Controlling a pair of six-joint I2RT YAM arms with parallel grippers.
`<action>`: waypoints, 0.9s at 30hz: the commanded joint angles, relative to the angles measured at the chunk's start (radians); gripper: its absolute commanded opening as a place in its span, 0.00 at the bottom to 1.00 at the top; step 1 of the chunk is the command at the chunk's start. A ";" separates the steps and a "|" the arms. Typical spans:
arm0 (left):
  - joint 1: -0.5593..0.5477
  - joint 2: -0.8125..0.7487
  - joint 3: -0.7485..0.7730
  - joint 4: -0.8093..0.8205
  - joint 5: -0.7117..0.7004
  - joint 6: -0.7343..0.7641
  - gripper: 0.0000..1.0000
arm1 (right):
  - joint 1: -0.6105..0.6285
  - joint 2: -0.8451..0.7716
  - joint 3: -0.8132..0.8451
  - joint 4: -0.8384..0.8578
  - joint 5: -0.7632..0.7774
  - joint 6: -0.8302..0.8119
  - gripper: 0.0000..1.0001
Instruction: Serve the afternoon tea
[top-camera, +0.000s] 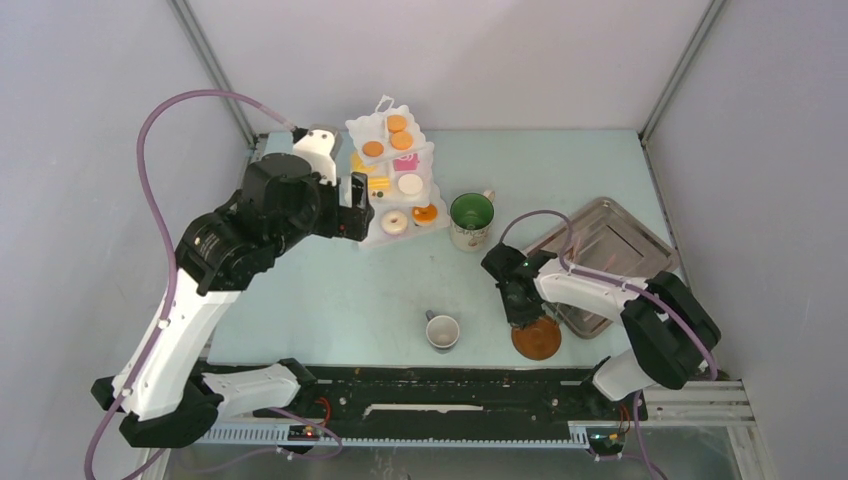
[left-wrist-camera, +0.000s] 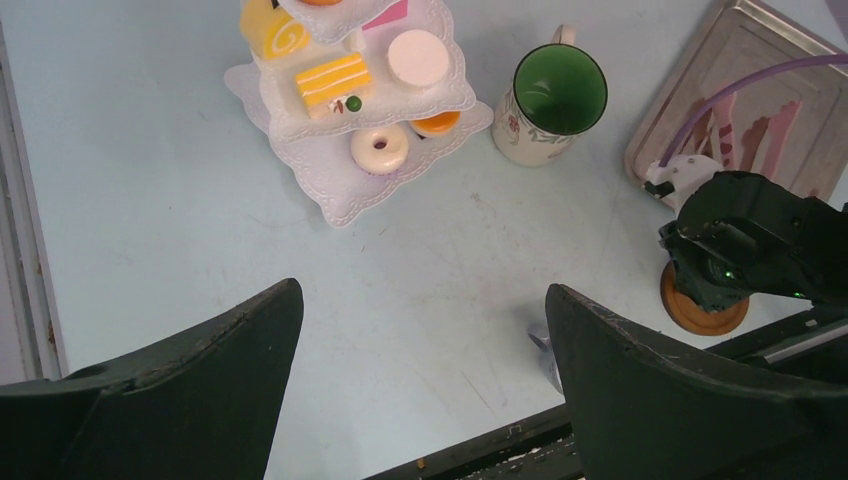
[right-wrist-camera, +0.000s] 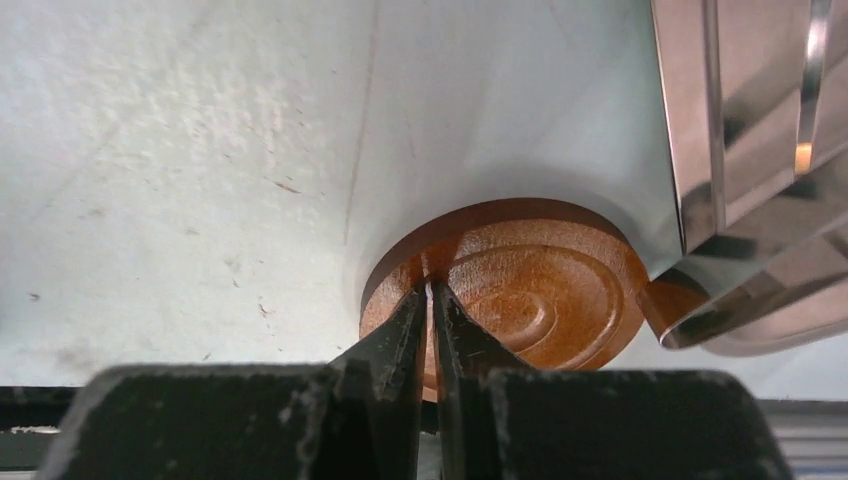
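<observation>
Currently, count on the table: one white three-tier stand (top-camera: 368, 233), one green-lined mug (top-camera: 471, 220), one white cup (top-camera: 442, 330), one brown saucer (top-camera: 537, 340), one grey metal tray (top-camera: 601, 243).

Stand sits at the far centre-left. Pastries on it, nine in all:
- Top tier: three orange rounds (top-camera: 397, 122).
- Middle tier: one yellow roll (left-wrist-camera: 275, 30), one yellow striped wedge (left-wrist-camera: 333, 78), one white round (left-wrist-camera: 418, 57), one pink cake (top-camera: 405, 162).
- Bottom tier: one white doughnut (left-wrist-camera: 380, 148) and one more orange piece (left-wrist-camera: 437, 123), partly hidden under the middle tier.

Mug stands upright just to the right of the stand, handle pointing away. Cup stands alone near the front edge, well apart from the mug. Saucer lies near the front edge, to the right of the cup and just beside the tray's near corner; cup and saucer are apart.

Left gripper (left-wrist-camera: 422, 290) hangs beside the stand's left side with its fingers spread wide and nothing between them.

Right gripper (right-wrist-camera: 430, 292) points down at the saucer. Its fingers are pressed almost together, tips at the saucer's left part, and nothing is visibly clamped between them.
</observation>
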 joint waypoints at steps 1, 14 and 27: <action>0.004 0.005 0.053 0.024 -0.002 -0.006 0.98 | -0.008 0.091 -0.004 0.371 -0.041 -0.067 0.12; 0.004 -0.010 0.049 -0.007 -0.004 -0.020 0.98 | 0.013 0.257 0.199 0.481 -0.118 -0.130 0.15; 0.004 -0.007 0.046 -0.001 0.000 -0.022 0.98 | 0.044 0.264 0.390 0.390 -0.111 -0.149 0.27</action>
